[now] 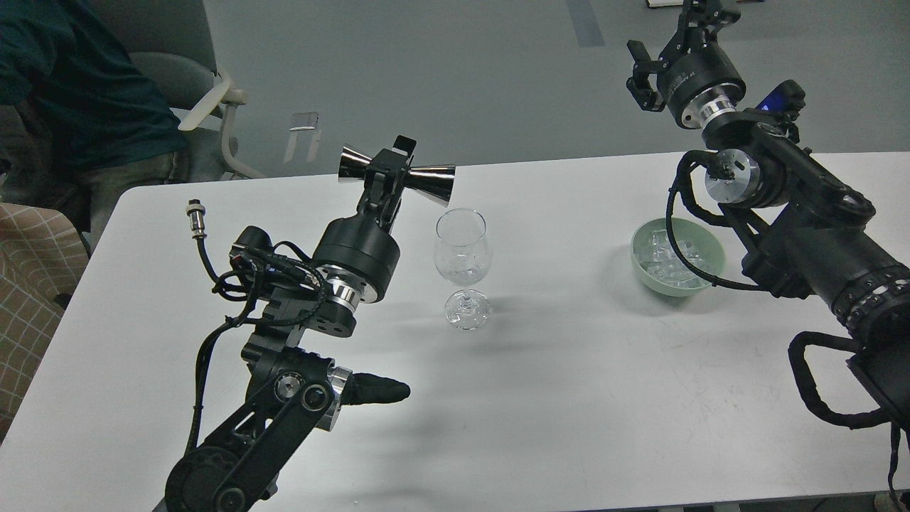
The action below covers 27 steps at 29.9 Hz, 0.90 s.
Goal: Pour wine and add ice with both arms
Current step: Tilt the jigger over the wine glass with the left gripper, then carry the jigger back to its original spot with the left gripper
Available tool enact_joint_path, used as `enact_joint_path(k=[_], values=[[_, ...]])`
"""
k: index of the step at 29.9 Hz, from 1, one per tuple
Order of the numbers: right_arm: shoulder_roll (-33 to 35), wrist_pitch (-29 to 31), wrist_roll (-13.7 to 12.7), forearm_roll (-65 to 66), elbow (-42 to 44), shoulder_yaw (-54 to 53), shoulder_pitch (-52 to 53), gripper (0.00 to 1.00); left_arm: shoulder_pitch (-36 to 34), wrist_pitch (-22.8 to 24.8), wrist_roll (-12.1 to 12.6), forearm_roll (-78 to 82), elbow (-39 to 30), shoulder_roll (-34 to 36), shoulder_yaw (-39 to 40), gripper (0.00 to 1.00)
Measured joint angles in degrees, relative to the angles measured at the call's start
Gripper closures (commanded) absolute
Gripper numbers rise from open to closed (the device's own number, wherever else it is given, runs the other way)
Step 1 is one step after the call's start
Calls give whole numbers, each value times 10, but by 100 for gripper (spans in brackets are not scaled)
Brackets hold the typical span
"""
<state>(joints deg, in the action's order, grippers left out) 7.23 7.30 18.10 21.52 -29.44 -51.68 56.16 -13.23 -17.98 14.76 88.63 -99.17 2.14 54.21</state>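
Note:
A clear wine glass (463,263) stands upright on the white table (569,370), with something clear in its bowl. My left gripper (389,171) is shut on a shiny metal jigger (398,174), held with its right end tipped down, just up and left of the glass rim. A pale green bowl (677,256) to the right holds several clear ice cubes (665,254). My right gripper (675,35) is raised high beyond the table's far edge, above the bowl; its fingers spread apart and hold nothing.
A person in dark clothes (64,92) sits on a chair (206,114) at the far left. Grey floor lies beyond the table's far edge. My right arm's cables (693,213) hang over the bowl's rim.

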Motion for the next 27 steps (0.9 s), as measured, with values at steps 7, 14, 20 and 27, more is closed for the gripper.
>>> enact_joint_path(k=[7,14,20,27], values=[[0,0,0,0,0,0,0,0,-1,-21,46,-159,-17,-21,47,100],[1,0,0,0,0,0,0,0,-5,-18,51,-428,-18,-15,191,100],[0,0,0,0,0,0,0,0,9,12,47,-709,2,28,327,100],[0,-5,0,0,0,0,0,0,58,122,44,-835,98,50,425,99]])
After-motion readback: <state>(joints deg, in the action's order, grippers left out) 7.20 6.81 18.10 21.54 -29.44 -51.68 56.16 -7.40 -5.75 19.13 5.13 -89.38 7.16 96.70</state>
